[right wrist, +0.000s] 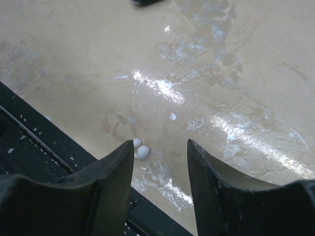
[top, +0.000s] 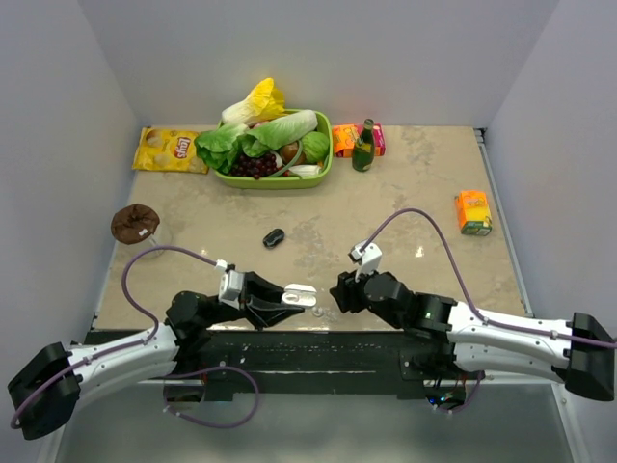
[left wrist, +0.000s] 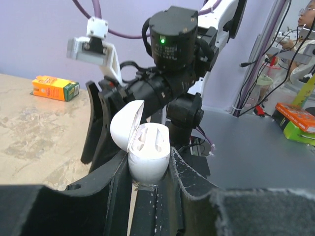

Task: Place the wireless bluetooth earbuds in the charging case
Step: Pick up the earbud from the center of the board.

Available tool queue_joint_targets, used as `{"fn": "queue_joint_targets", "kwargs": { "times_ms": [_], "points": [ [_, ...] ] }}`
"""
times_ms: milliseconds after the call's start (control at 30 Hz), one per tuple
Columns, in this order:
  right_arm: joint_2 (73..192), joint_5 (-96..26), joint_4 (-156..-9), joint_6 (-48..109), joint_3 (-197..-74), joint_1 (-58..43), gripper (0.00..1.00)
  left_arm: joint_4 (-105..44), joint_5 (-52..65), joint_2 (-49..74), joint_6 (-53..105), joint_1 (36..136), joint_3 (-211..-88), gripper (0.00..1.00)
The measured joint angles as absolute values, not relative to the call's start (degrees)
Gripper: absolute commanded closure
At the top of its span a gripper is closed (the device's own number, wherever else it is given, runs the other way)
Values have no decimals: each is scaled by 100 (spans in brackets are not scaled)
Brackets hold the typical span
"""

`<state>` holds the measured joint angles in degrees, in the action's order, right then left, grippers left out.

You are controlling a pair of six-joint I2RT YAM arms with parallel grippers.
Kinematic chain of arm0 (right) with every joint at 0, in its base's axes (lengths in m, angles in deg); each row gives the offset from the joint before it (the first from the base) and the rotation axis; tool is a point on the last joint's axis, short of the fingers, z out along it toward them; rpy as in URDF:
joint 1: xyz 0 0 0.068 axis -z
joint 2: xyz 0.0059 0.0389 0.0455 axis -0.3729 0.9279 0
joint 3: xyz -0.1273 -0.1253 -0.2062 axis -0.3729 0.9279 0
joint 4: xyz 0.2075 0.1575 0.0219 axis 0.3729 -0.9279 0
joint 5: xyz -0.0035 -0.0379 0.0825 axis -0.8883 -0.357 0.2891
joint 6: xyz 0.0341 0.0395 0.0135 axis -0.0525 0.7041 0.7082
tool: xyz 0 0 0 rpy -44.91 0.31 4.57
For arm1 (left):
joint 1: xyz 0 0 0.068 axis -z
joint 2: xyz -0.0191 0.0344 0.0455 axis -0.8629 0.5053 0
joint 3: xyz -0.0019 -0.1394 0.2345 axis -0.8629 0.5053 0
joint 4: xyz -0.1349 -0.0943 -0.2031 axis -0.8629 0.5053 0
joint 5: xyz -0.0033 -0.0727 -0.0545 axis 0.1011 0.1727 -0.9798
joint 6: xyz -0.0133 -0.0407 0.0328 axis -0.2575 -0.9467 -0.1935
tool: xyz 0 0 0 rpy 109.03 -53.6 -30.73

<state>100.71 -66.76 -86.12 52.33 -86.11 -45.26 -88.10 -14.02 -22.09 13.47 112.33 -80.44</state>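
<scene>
My left gripper (left wrist: 149,164) is shut on the white oval charging case (left wrist: 147,160) and holds it upright above the table's near edge. The case's lid (left wrist: 125,125) is hinged open to the left, showing white moulded slots; I cannot tell whether they hold anything. From the top, the case (top: 301,293) sits between my left gripper (top: 292,298) and my right gripper (top: 337,291). My right gripper (right wrist: 160,147) is open and low over the table. Two tiny whitish earbuds (right wrist: 141,150) lie side by side just off its left fingertip (right wrist: 127,150), seen between the jaws.
A black oval case (top: 274,237) lies mid-table. At the back stand a green basket (top: 328,166) of vegetables, a yellow chips bag (top: 172,149), a green bottle (top: 363,145) and an orange packet (top: 344,141). An orange carton (top: 472,212) sits right, a brown lump (top: 135,222) left.
</scene>
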Motion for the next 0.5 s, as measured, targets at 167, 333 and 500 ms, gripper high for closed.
{"fn": "queue_joint_targets", "kwargs": {
  "times_ms": [167, 333, 500],
  "points": [
    [10735, -6212, -8217, 5246, -8538, -4520, 56, -8722, -1286, -2314, 1349, 11233, -8044, 100],
    [11590, -5889, -7898, 5227, -8534, -4520, 61, -8683, -1222, -2362, 1349, 11233, -8044, 100],
    [11793, -5679, -7611, 5222, -8499, -4467, 76, -8600, -1163, -2531, 1349, 11233, -8044, 100]
  ]
}}
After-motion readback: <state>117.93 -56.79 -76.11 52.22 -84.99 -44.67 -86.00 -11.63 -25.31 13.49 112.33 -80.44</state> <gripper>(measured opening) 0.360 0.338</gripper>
